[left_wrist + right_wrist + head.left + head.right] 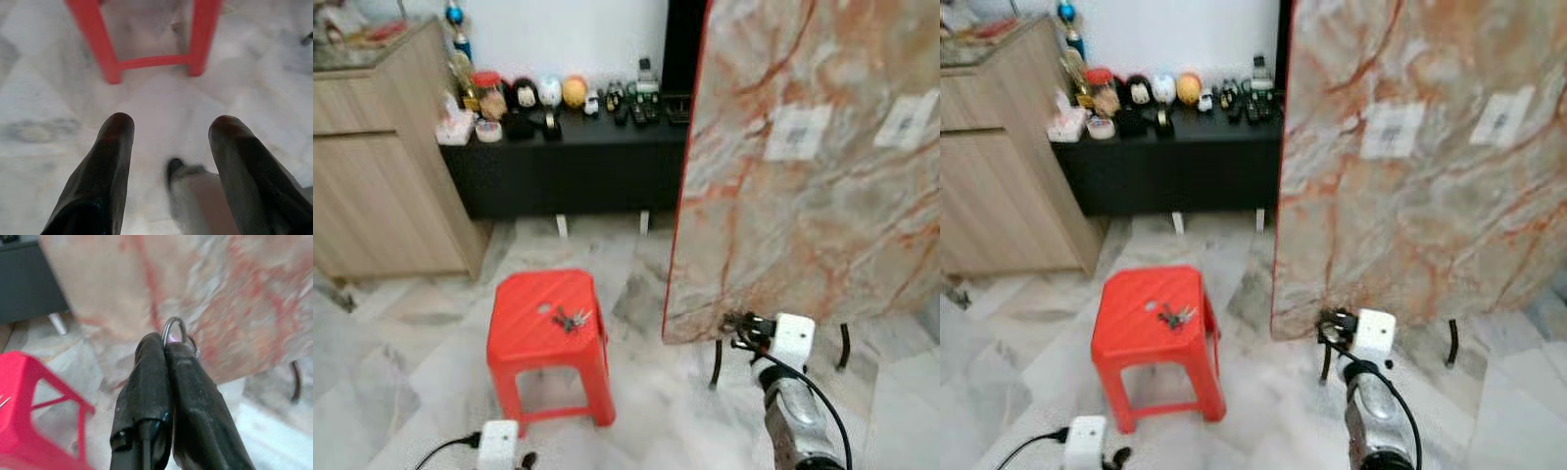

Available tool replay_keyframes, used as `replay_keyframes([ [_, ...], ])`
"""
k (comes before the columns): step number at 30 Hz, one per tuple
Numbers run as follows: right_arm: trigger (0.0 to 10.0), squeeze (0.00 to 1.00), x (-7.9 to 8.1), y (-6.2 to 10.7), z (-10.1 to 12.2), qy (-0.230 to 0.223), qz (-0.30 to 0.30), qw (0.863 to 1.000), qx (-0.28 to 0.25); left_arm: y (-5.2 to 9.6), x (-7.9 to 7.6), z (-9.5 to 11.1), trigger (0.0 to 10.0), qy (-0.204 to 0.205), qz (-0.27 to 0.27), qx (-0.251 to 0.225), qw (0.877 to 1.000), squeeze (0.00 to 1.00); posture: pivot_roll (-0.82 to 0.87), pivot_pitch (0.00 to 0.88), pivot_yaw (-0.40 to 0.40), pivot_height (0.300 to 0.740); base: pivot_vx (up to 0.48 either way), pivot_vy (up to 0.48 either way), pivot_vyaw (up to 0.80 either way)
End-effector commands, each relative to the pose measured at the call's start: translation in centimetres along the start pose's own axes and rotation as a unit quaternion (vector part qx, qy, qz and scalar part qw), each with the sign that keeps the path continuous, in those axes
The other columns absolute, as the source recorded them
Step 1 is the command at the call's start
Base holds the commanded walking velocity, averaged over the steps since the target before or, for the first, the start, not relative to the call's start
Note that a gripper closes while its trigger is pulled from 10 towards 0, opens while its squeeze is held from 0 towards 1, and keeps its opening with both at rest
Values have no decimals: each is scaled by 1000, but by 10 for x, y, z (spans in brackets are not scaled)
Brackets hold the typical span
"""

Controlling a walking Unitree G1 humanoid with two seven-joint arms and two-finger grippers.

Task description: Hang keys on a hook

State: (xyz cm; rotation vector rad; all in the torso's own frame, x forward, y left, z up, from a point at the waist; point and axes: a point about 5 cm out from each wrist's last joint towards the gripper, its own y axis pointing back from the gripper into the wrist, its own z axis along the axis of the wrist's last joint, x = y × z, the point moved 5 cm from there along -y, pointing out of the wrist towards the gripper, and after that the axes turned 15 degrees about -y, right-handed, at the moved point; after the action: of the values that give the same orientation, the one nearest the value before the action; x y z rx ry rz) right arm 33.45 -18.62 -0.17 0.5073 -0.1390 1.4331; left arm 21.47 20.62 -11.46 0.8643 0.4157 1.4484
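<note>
Right gripper: fingers pressed together, pinching key ring near marble panel. Advice: keep ring upright, raise slowly toward hook. Left gripper: spread, idle.

One red stool stands on the floor, with one bunch of keys on its seat. Beside the stool leans one marble panel bearing two white labels. Behind the stool sits one black desk.
</note>
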Motion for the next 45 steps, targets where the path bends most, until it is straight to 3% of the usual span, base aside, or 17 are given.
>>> replay_keyframes([
  [1,10000,0,11,-3,6,-2,13,1000,-11,2,9,-9,10000,-6,9,17,1000,0,21,0,-35,740,0,-360,0],
  [21,10000,0,13,-2,7,0,20,1000,-17,2,7,-7,10000,13,7,8,1000,0,18,0,-38,740,0,-18,0],
  [45,10000,0,21,-5,11,-7,31,999,-23,3,7,-14,10000,8,3,21,1000,0,20,0,-31,740,248,0,0],
])
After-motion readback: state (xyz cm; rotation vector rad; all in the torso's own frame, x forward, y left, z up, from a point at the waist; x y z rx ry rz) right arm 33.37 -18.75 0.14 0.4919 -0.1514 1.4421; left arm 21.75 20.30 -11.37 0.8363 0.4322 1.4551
